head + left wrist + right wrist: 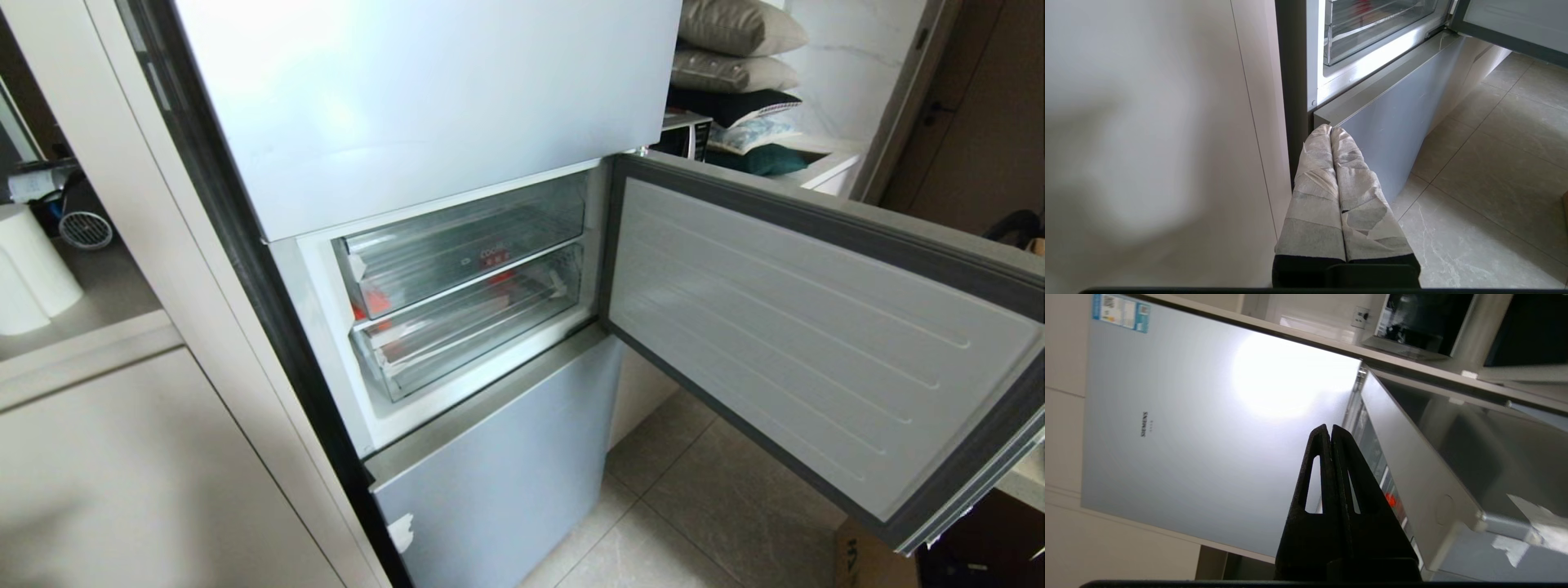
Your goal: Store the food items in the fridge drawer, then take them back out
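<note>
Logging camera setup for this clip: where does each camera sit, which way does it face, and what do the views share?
Head view: high, looking down at the open middle compartment, its two clear drawers and the swung-out door; no arm shows.
Left wrist view: low beside the cabinet, facing the fridge's lower door; the taped left claw shows, shut.
Right wrist view: rolled sideways, facing the upper door; the black right claw shows, shut and empty.
Shared: all three catch red behind the clear drawer fronts.

fridge compartment (326, 269) | two clear drawers (465, 245) stacked | red items inside
</note>
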### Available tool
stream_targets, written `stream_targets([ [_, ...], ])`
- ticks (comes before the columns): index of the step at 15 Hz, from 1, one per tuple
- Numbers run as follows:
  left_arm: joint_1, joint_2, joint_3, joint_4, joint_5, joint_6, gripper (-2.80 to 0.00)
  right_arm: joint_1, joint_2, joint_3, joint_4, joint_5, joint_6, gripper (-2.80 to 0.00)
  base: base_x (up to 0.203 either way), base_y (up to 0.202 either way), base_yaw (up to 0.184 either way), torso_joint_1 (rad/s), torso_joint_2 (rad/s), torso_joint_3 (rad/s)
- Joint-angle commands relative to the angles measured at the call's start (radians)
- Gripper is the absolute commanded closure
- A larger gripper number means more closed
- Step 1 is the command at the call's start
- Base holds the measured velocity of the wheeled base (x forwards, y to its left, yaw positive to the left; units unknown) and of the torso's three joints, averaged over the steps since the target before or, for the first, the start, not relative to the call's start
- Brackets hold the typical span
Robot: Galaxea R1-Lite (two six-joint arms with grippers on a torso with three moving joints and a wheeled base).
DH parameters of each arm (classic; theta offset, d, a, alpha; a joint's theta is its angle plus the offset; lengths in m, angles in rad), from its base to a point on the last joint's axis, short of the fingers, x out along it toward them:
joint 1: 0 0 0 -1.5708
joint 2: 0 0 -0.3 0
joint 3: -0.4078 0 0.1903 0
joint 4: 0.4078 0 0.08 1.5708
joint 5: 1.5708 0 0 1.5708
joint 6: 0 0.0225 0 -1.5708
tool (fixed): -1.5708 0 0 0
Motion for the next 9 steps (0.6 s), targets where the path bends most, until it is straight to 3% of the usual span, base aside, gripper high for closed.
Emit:
stream_targets([
  [1,0.000,0.000,0.000,0.000,0.001,0.000,0.00,-0.022,0.025,-0.024,-0.021,-0.009,0.012,0.00,0.000,0.000,0.000,0.000,0.00,0.000],
  [3,0.000,0.001,0.000,0.000,0.001,0.000,0.00,-0.029,0.110,-0.062,-0.018,-0.014,-0.054,0.00,0.000,0.000,0.000,0.000,0.00,0.000],
  [5,0.000,0.001,0.000,0.000,0.001,0.000,0.00,-0.028,0.186,-0.104,0.048,-0.022,-0.218,0.00,0.000,0.000,0.000,0.000,0.00,0.000],
  [7,0.000,0.000,0.000,0.000,0.001,0.000,0.00,-0.022,0.209,-0.137,0.332,-0.081,-0.411,0.00,0.000,0.000,0.000,0.000,0.00,0.000],
  [9,0.000,0.001,0.000,0.000,0.001,0.000,0.00,0.010,0.217,-0.161,0.746,-0.231,-0.613,0.00,0.000,0.000,0.000,0.000,0.00,0.000],
])
